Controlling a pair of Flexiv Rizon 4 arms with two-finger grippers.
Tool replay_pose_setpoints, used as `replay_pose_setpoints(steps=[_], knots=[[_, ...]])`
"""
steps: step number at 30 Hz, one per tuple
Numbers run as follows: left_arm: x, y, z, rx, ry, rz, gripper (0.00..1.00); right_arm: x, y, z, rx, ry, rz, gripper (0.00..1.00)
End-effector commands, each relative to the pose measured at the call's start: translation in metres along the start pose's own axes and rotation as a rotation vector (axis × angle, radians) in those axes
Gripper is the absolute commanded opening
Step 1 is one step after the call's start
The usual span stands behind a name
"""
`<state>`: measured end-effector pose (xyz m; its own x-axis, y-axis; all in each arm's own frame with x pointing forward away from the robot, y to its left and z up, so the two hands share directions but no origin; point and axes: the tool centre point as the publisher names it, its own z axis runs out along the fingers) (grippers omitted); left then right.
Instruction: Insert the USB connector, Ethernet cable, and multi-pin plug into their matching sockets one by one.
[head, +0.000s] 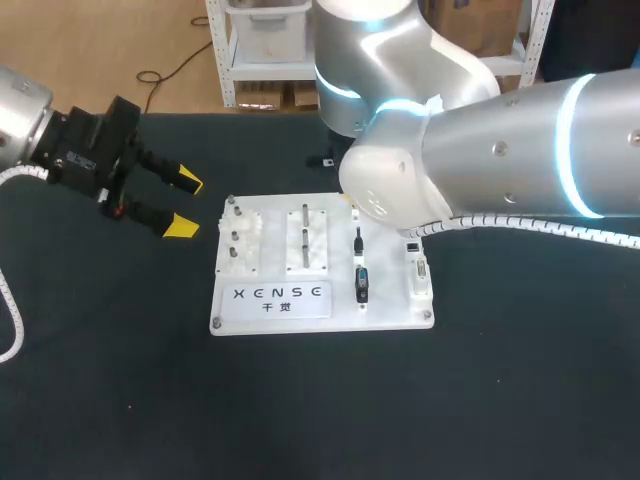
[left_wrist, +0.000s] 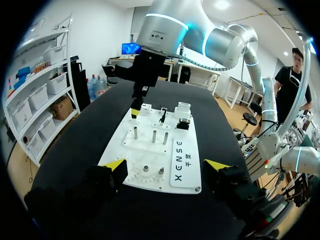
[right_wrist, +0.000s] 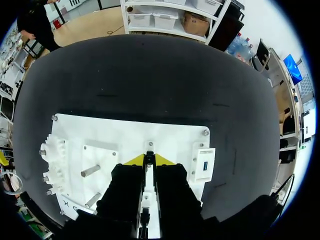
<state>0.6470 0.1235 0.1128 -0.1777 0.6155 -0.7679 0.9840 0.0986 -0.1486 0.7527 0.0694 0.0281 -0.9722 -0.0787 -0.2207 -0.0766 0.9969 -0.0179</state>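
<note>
Left gripper (head: 183, 204) hangs just off the white board's (head: 385, 300) left side, fingers wide apart, nothing held; black connector (head: 361, 285) lies on the board right of centre; right gripper (right_wrist: 149, 161) over the board's far edge, fingers pinched on a small black plug (right_wrist: 149, 156).

Silver arms (head: 520, 140), cyan light rings (head: 572, 140), yellow fingertips (head: 188, 181)

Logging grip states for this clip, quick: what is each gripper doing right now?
Left gripper: open, holding nothing.
Right gripper: shut on a small black plug; which connector cannot be told.
</note>
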Motion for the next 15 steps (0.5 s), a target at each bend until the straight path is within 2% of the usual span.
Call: replay_pose_setpoints(steps=[1,7,15], knots=[[0.001,0.001,0.000,0.002,-0.002,0.003,1.00,0.004,-0.007,-0.020,-0.019,-0.056,-0.001,0.00],[0.001,0.001,0.000,0.002,-0.002,0.003,1.00,0.002,-0.016,-0.037,-0.037,-0.101,0.007,0.00],[0.001,0.001,0.000,0.002,-0.002,0.003,1.00,0.011,-0.052,-0.039,-0.019,-0.106,0.019,0.00]])
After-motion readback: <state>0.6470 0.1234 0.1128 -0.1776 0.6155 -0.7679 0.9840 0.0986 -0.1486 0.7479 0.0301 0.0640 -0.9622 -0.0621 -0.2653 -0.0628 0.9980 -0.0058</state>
